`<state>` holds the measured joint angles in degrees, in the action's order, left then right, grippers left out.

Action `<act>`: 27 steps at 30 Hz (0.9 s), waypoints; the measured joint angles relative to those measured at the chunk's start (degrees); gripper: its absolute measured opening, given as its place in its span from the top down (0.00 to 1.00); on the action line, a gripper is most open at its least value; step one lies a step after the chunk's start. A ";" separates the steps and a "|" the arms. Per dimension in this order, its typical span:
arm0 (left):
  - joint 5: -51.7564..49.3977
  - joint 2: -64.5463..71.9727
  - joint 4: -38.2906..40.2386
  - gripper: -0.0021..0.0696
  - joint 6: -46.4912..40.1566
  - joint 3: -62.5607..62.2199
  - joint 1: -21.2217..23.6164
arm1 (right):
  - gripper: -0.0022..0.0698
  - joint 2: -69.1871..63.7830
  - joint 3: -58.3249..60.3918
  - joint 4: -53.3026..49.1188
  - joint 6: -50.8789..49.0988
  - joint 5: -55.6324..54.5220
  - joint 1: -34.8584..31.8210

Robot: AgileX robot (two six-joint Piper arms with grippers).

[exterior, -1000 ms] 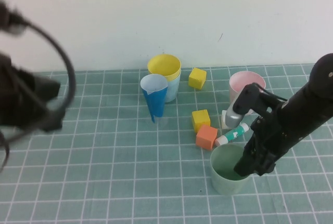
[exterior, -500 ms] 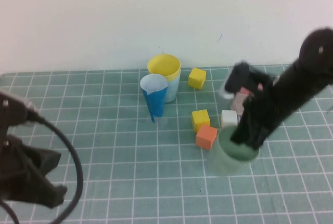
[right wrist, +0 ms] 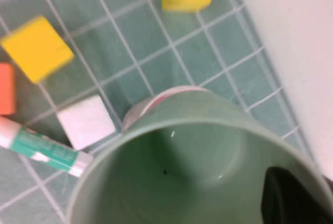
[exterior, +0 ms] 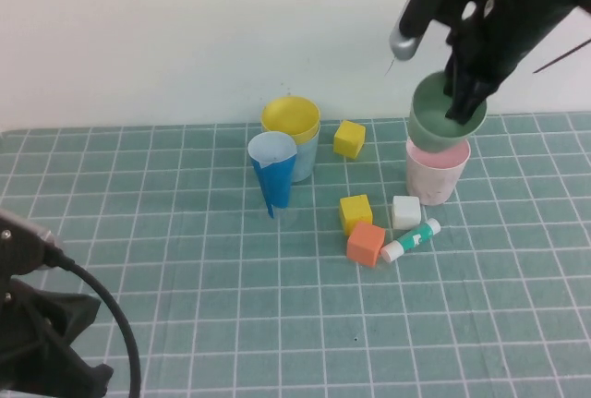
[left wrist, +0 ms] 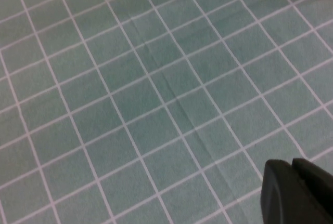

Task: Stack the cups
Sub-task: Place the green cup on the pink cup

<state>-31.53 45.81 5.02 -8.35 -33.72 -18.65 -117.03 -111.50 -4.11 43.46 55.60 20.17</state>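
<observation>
My right gripper (exterior: 464, 93) is shut on the rim of the sage green cup (exterior: 434, 123), one finger (right wrist: 291, 198) inside it. It holds the cup tilted just above the pale pink cup (exterior: 436, 178), which stands upright at the back right. In the right wrist view the green cup (right wrist: 182, 172) fills the picture with the pink rim (right wrist: 156, 99) under it. The yellow cup (exterior: 291, 116) sits nested in the light blue cup (exterior: 307, 156) at the back centre. My left gripper (left wrist: 296, 193) is shut and empty, high over bare mat at the front left.
A narrow blue cone (exterior: 274, 174) stands in front of the yellow cup. Two yellow cubes (exterior: 350, 138) (exterior: 356, 211), an orange cube (exterior: 367, 243), a white cube (exterior: 406, 211) and a green-and-white tube (exterior: 412, 239) lie near the pink cup. The wall runs close behind.
My right gripper lifted the green cup off the mat at the front and carried it up and back over the pink cup. My left arm drew back to the front left.
</observation>
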 joint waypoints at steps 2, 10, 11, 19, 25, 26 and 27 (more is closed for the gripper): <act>0.70 0.00 -0.09 0.97 0.08 0.00 0.00 | 0.95 -3.03 -2.22 -1.02 -0.40 1.82 0.00; 1.47 0.00 -0.09 0.97 0.08 0.00 0.00 | 0.95 -9.06 -7.02 -1.91 -1.58 4.52 0.00; 1.47 0.00 -0.09 0.97 0.08 0.00 0.00 | 0.95 -9.21 -7.00 -2.02 -1.98 4.61 0.00; 1.47 0.00 -0.11 0.97 0.08 0.00 0.00 | 0.81 -10.03 -7.13 -2.18 -6.20 4.98 0.00; 1.47 0.00 -0.11 0.97 0.08 0.00 0.00 | 0.46 -10.03 -7.60 -2.38 -10.71 5.67 0.00; 1.47 0.00 -0.11 0.97 0.08 0.00 0.00 | 0.43 -10.03 -7.88 -2.27 -12.12 5.67 -0.11; 1.47 0.00 -0.11 0.97 0.08 0.00 0.00 | 0.42 -10.03 -7.98 -1.57 -13.28 5.47 -0.41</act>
<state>-30.06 45.81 4.91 -8.26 -33.72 -18.65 -127.06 -119.48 -5.68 30.18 61.08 19.76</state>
